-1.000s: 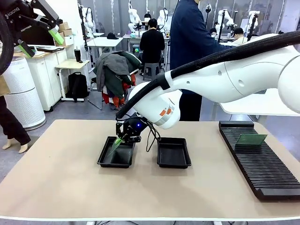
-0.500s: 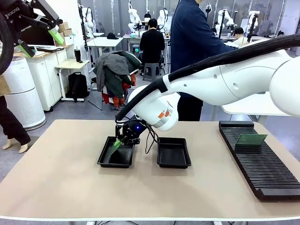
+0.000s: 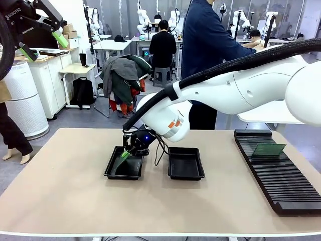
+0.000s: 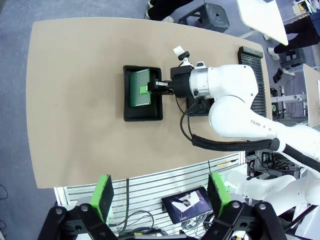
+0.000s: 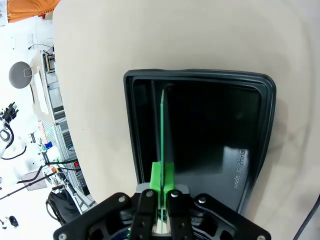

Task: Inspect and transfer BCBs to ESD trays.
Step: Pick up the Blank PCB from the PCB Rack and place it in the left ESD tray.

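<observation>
Right gripper [image 3: 128,152] is clamped on the middle of one long side of a board [image 3: 124,155], pads pinched tight on its edge, and it's hanging just over the left tray [image 3: 113,175]. The board sticks straight out ahead of the fingers, but its long axis runs crosswise to the gripper. In the right wrist view it reads as a thin green line [image 5: 163,130] running along the tray's length, closer to one long wall [image 5: 131,125] than the middle. From the left wrist view the board [image 4: 139,88] sits face-up inside the tray's outline [image 4: 142,117]. The front view shows it sloping down, free edge lowest. Whether that edge is touching the floor yet, can't tell.

So the coming move looks like lowering the held edge until the board lies flat, then letting go. The right arm is the one right there. The left gripper [image 3: 44,46] is parked high up and well away, fingers wide apart, nothing in them. The right tray [image 3: 185,175] sits just beside the left one.
</observation>
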You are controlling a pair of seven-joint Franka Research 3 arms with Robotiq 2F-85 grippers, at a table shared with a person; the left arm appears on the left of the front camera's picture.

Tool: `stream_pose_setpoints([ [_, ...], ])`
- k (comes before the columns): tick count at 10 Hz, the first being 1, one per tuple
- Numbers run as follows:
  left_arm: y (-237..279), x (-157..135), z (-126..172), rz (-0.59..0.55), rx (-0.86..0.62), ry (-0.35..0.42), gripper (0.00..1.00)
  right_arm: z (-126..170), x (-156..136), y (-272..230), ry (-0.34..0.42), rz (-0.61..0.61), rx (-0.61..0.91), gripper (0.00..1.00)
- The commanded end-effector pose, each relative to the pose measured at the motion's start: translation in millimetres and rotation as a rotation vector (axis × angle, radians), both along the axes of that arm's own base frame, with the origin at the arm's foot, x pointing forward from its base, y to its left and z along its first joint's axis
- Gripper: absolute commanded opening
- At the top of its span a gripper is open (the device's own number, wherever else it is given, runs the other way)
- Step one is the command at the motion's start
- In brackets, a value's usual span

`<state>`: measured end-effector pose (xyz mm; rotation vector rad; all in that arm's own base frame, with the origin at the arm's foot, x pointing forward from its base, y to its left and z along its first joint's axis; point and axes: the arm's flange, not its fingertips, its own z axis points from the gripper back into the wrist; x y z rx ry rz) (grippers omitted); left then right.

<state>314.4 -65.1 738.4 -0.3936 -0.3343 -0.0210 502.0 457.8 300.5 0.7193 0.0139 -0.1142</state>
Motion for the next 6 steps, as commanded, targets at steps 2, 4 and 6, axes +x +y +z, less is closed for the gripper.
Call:
stream_pose_setpoints([
  [2,0.4,-0.1,-1.5,-0.007,-0.009,0.002,1.00,0.5,0.4,-0.4,-0.001,0.000,0.000,0.03],
  [4,0.4,-0.1,-1.5,-0.007,-0.009,0.002,1.00,0.5,0.4,-0.4,-0.001,0.000,0.000,0.03],
  [6,0.4,-0.1,-1.5,-0.007,-0.009,0.002,1.00,0.5,0.4,-0.4,-0.001,0.000,0.000,0.03],
])
